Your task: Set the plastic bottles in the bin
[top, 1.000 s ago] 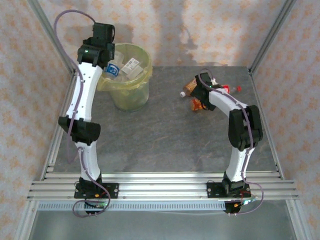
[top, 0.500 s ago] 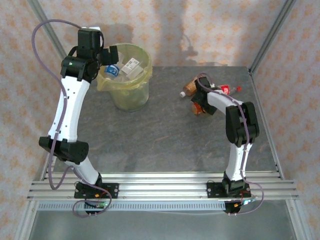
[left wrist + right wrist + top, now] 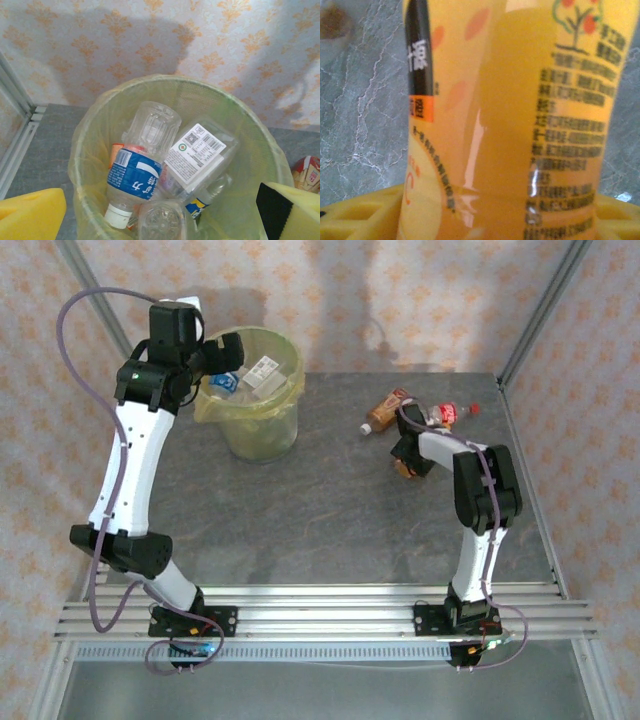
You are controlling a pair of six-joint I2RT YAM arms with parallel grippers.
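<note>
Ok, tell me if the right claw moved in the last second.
Yes. The right claw came toward the near side, away from the table's back edge.

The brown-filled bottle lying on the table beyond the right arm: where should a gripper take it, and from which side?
Probably mid-body on the brown-filled bottle, coming down from above with the jaws across its length. It lies on its side, slanted, cap toward the near left, so both round flanks are open. The middle also keeps clear of the red-capped bottle close by its far end.
</note>
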